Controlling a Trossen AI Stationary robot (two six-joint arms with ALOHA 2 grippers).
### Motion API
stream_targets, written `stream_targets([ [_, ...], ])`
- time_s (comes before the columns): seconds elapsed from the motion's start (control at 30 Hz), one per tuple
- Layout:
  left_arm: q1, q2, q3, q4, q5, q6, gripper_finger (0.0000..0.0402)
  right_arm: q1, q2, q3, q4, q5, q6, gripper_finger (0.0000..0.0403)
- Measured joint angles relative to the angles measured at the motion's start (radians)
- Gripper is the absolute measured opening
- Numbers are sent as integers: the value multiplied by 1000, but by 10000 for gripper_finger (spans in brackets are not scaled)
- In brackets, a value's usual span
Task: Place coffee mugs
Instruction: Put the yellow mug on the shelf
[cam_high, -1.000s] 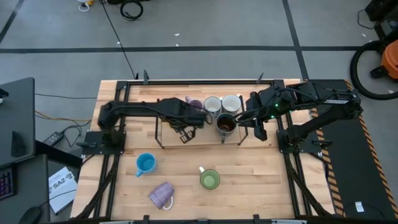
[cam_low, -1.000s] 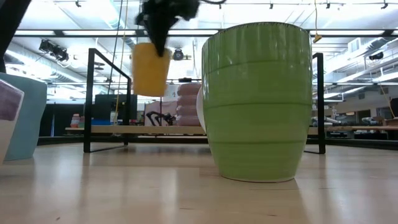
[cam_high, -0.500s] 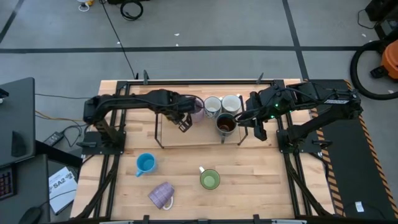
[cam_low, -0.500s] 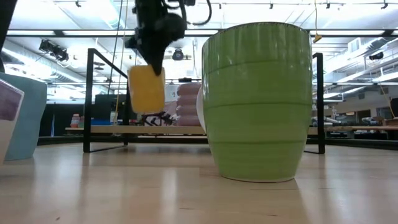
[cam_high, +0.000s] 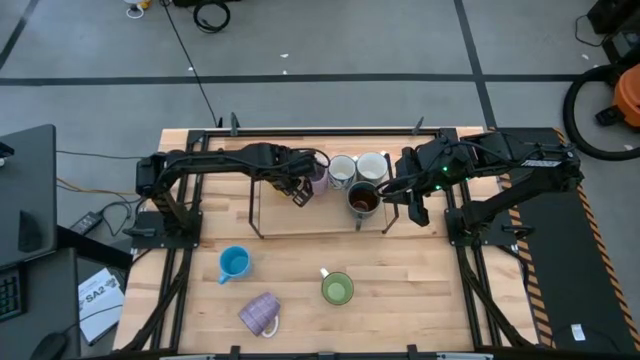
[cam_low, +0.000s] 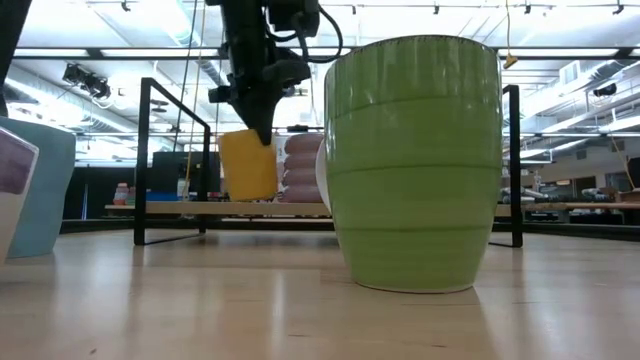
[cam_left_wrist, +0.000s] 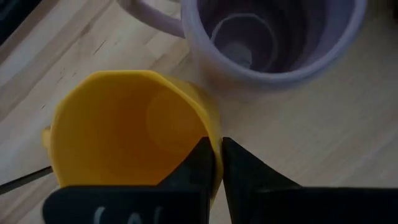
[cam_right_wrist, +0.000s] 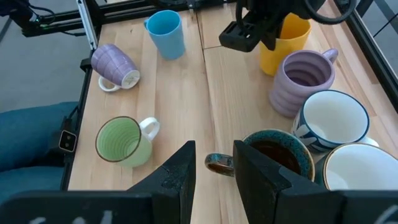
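Note:
My left gripper (cam_high: 297, 188) is shut on the orange mug (cam_low: 248, 165) and holds it over the rack's wooden shelf (cam_low: 180, 209), beside the upright lilac mug (cam_high: 314, 170). Whether the orange mug's base touches the shelf I cannot tell. My right gripper (cam_right_wrist: 213, 149) is open, its fingers well above the handle (cam_right_wrist: 217, 163) of the dark brown-teal mug (cam_high: 362, 200), which stands on the shelf; I see no touch. The white-and-blue mug (cam_high: 342, 170) and a pale mug (cam_high: 372, 165) stand behind it. The blue mug (cam_high: 233, 263) and the green mug (cam_high: 337, 289) stand on the table, where a second lilac mug (cam_high: 260, 314) lies on its side. My left gripper pinches the orange mug's wall at the rim (cam_left_wrist: 214, 140), on the side toward the lilac mug, with one finger (cam_left_wrist: 199, 163) inside the mug and the other (cam_left_wrist: 242, 169) outside. The fingers come from above, pointing down. The mug hangs nearly upright below them.
The rack is a black metal frame (cam_low: 145, 160) around a low wooden shelf at the table's far middle. The green mug (cam_low: 415, 165) fills much of the low view. Bare wood lies between the rack and the near mugs.
My left gripper has carried the orange mug toward the table's far edge and the lilac mug, and lowered it. The mug swung tilted midway and now hangs nearly upright close to the shelf. The right arm has kept still.

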Motion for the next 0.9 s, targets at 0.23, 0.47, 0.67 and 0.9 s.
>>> stream_targets([
  [0.23, 3, 25, 0, 2, -8, 1, 28, 0, 0, 0, -1, 0, 0, 113],
  [0.47, 3, 26, 0, 2, -10, 2, 44, 0, 0, 0, -1, 0, 0, 113],
  [0.67, 3, 26, 0, 7, -19, 12, 51, 0, 0, 0, -1, 0, 0, 113],
  [0.9, 3, 26, 0, 6, -22, 11, 52, 0, 0, 0, -2, 0, 0, 113],
])
